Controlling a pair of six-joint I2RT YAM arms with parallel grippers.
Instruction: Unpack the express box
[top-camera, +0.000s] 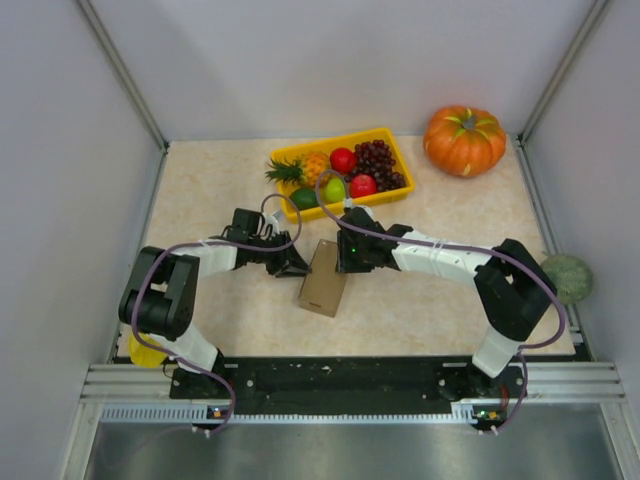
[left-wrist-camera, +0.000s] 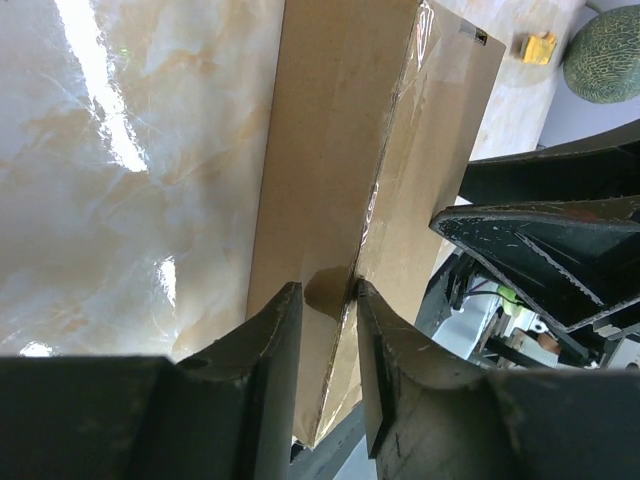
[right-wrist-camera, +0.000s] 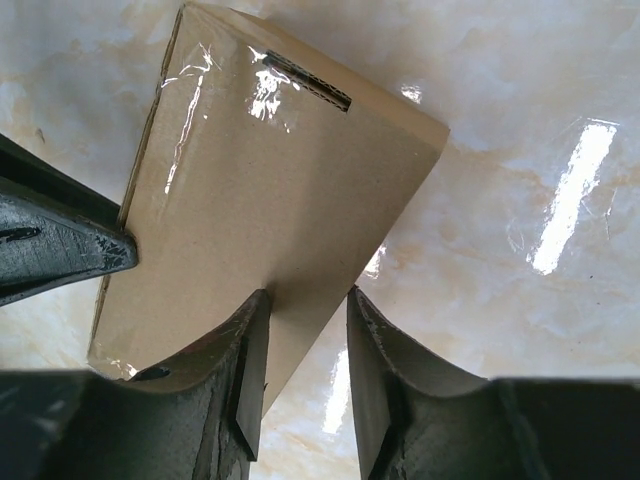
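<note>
The express box (top-camera: 324, 283), a flat brown cardboard box sealed with clear tape, lies mid-table between both arms. My left gripper (top-camera: 297, 266) is partway along its left long side. In the left wrist view a ridge of the box (left-wrist-camera: 330, 150) runs down into the left gripper (left-wrist-camera: 328, 300), and both fingertips press on cardboard. My right gripper (top-camera: 343, 255) is partway along the right long side. In the right wrist view a long edge of the box (right-wrist-camera: 270, 180) runs at the right gripper (right-wrist-camera: 308, 300). Its jaws stand narrowly apart; only the left finger (right-wrist-camera: 245, 340) lies against cardboard, and table shows beside the other.
A yellow tray (top-camera: 340, 140) of fruit stands just behind the grippers. An orange pumpkin (top-camera: 463, 140) sits at the back right and a green melon (top-camera: 567, 277) at the right edge. Grey walls close the left, right and back sides.
</note>
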